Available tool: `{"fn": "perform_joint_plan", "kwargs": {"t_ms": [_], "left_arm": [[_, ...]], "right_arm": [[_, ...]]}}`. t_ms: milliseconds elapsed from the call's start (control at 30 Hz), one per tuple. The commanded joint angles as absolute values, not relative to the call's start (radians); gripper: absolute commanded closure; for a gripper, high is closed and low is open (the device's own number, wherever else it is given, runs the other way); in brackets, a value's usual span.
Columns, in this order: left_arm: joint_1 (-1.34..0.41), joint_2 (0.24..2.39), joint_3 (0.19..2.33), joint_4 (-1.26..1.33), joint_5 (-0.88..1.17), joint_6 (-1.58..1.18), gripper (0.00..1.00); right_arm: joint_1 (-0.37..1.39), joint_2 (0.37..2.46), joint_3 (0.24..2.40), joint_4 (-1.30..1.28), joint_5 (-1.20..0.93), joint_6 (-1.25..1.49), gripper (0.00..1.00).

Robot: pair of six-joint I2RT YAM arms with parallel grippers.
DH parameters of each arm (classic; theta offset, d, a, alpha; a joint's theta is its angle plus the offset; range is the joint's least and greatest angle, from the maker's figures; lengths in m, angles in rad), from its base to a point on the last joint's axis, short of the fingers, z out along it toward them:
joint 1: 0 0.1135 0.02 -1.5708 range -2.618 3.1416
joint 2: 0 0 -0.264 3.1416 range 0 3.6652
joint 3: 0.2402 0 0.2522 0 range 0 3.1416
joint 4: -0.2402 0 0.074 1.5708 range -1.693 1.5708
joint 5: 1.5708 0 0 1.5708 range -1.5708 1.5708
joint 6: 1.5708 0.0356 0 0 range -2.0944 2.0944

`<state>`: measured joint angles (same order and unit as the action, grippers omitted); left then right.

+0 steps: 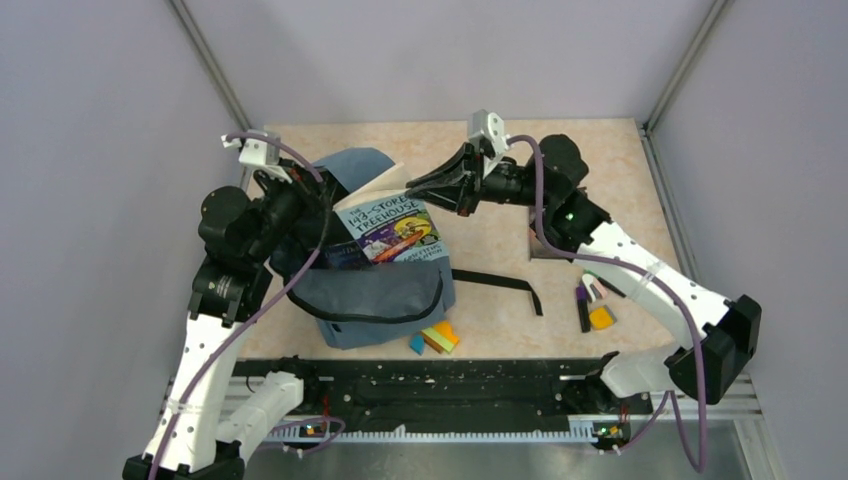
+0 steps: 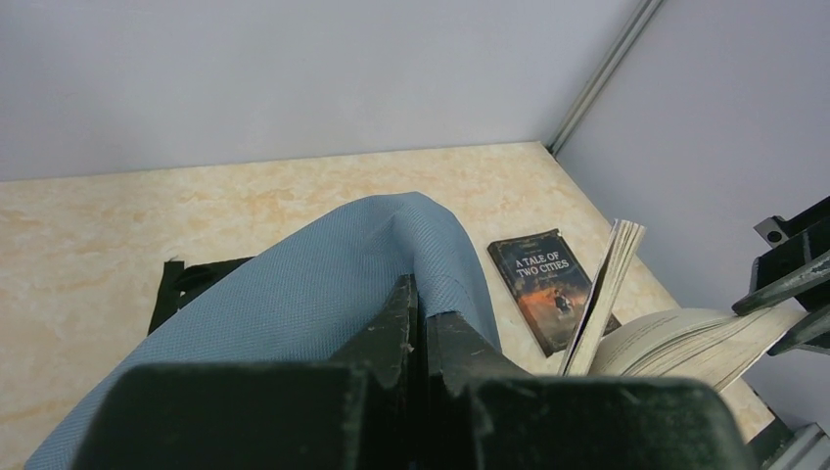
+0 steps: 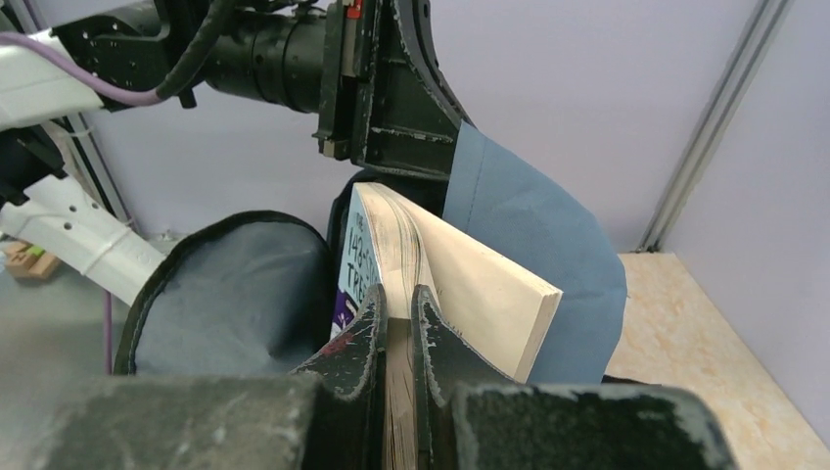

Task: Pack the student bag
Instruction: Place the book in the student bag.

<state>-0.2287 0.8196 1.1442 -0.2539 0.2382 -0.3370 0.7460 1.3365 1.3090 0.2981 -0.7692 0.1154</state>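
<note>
The slate-blue student bag (image 1: 385, 295) lies at the centre left of the table, mouth open, dark lining (image 3: 235, 294) showing. My left gripper (image 1: 318, 193) is shut on the bag's upper flap (image 2: 323, 274) and holds it up. A paperback with a light-blue "Treehouse" cover (image 1: 390, 225) stands tilted in the bag's mouth. My right gripper (image 1: 415, 184) is shut on a bunch of its pages (image 3: 398, 323) at the far edge. The rest of the pages (image 3: 489, 284) fan out against the flap (image 3: 538, 235).
A dark book, "A Tale of Two Cities" (image 2: 543, 284), lies flat on the table to the right of the bag. Coloured blocks (image 1: 436, 338) lie at the bag's near edge. A black strap (image 1: 500, 283) runs right from the bag. Small items (image 1: 595, 305) lie near the right arm.
</note>
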Motion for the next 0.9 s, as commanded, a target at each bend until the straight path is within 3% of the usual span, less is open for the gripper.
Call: {"fn": "perform_joint_plan", "kwargs": {"t_ms": [0, 367, 600, 867], "left_arm": [[-0.222, 0.786, 1.210, -0.107, 0.260, -0.322, 1.00], [-0.222, 0.783, 1.186, -0.066, 0.372, -0.286, 1.00], [-0.222, 0.778, 1.176, -0.058, 0.391, -0.278, 1.00], [-0.222, 0.774, 1.167, -0.052, 0.395, -0.277, 1.00]], "right_arm": [[0.753, 1.330, 1.353, 0.190, -0.836, 0.013, 1.00], [0.854, 1.522, 1.518, 0.109, -0.946, -0.035, 1.00], [0.988, 1.670, 1.685, -0.335, -0.686, -0.316, 1.00], [1.057, 1.720, 1.668, -0.359, -0.533, -0.290, 1.00]]}}
